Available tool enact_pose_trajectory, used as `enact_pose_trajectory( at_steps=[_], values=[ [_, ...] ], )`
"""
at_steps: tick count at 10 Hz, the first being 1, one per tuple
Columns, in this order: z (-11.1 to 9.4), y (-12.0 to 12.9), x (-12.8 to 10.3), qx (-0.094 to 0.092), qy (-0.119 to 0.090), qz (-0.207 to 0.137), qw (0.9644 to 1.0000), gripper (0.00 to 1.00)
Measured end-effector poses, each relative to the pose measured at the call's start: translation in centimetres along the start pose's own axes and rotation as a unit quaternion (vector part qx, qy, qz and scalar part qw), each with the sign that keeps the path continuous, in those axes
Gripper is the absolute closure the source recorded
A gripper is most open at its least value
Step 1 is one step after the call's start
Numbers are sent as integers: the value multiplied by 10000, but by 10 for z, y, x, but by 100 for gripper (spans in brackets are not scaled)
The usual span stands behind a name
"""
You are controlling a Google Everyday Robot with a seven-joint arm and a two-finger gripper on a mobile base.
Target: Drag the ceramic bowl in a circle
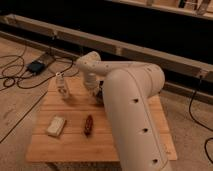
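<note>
The wooden surface [75, 147] carries a small clear bottle [61, 86] at far left, with a pale block [56, 125] and a reddish item [89, 124] nearer. The pincer [96, 93] sits low at its far middle.

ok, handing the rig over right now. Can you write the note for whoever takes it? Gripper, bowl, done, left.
Gripper: shut, low over the far middle of the wooden table, beside the clear bottle but apart from it.
Ceramic bowl: hidden behind the arm, so a grip on it cannot be confirmed from this view.
Other items: a pale block and a reddish-brown item lie nearer the front, away from the gripper.
Done: gripper is down and shut. How much of the circle is traced cannot be told.
Left: confirm the bowl is engaged, complete the circle, and probably keep wide of the bottle.
</note>
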Motion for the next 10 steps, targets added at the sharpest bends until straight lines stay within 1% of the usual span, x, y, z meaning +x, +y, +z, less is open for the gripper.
enact_pose_trajectory(
  at_steps=[1, 2, 3, 5, 6, 8, 10],
  values=[
    [2, 13, -13, -14, -28, -164, 9999, 100],
    [4, 24, -21, -22, -35, -289, 9996, 100],
    [4, 37, -27, -45, -43, -425, 9991, 100],
    [0, 65, -31, -108, -44, -669, 9977, 100],
    [-4, 78, -28, -123, -32, -783, 9968, 100],
    [-13, 96, -19, -152, 27, -890, 9959, 100],
    [-19, 114, 1, -250, 188, -881, 9956, 100]
  ],
)
